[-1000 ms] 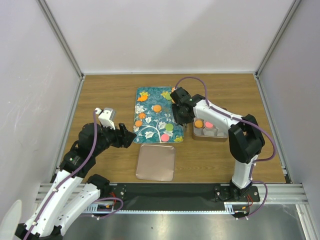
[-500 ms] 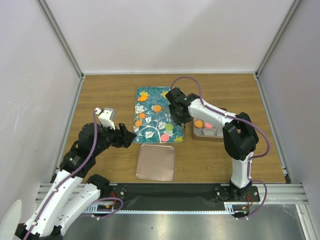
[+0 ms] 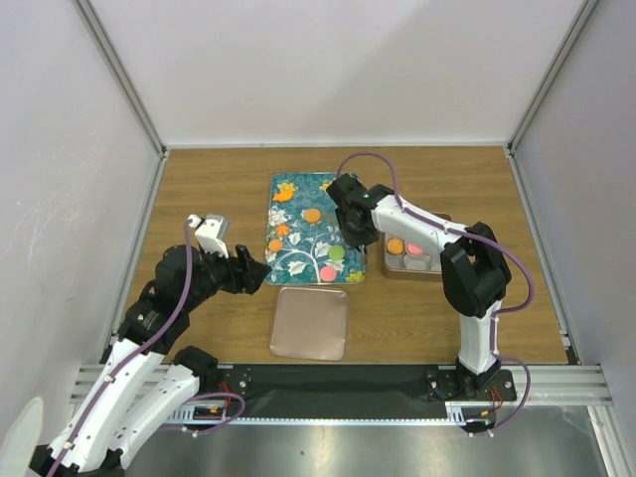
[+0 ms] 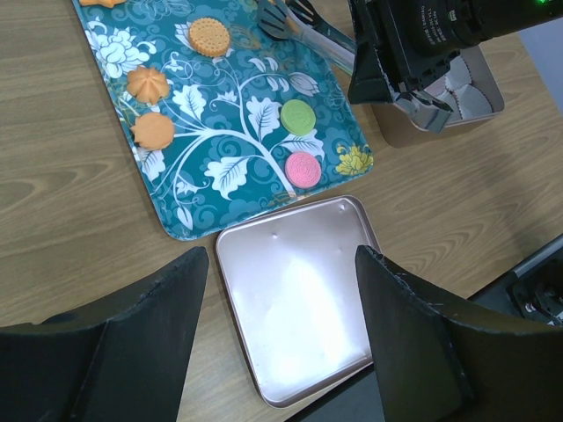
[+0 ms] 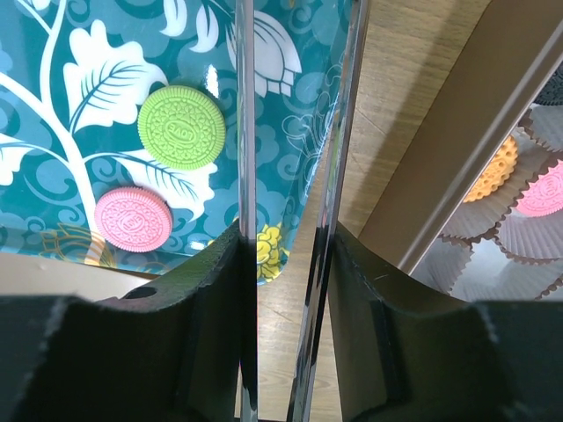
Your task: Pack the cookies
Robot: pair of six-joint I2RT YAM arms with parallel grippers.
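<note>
Status: packing partly done.

- Left gripper (image 4: 280, 264) hovered over the near left of the table, jaws spread wide, holding nothing.
- Rose-gold lid (image 3: 310, 322) lay flat on the table, just in front of the tray and off the tin. Closing was therefore not yet done.
- Teal tray (image 4: 242, 132) carried at least four round cookies: two orange cookies (image 4: 209, 36), a green cookie (image 5: 182, 130) and a pink cookie (image 5: 133, 217). Green and pink sat close together near the tray's front right corner.
- Right gripper (image 5: 286, 246) was clamped on the metal tongs (image 5: 242, 132) above the tray's right edge, just beside the green cookie. The tong blades stood apart with nothing seen between them.
- Tin (image 5: 457, 176), to the right of the tray, held an orange packed cookie (image 5: 497, 176) and a pink packed cookie (image 5: 545, 193) in paper cups (image 5: 493, 264). Some cups looked empty.

Judgement: under half packed. The tray cookies needed moving, then the lid.
</note>
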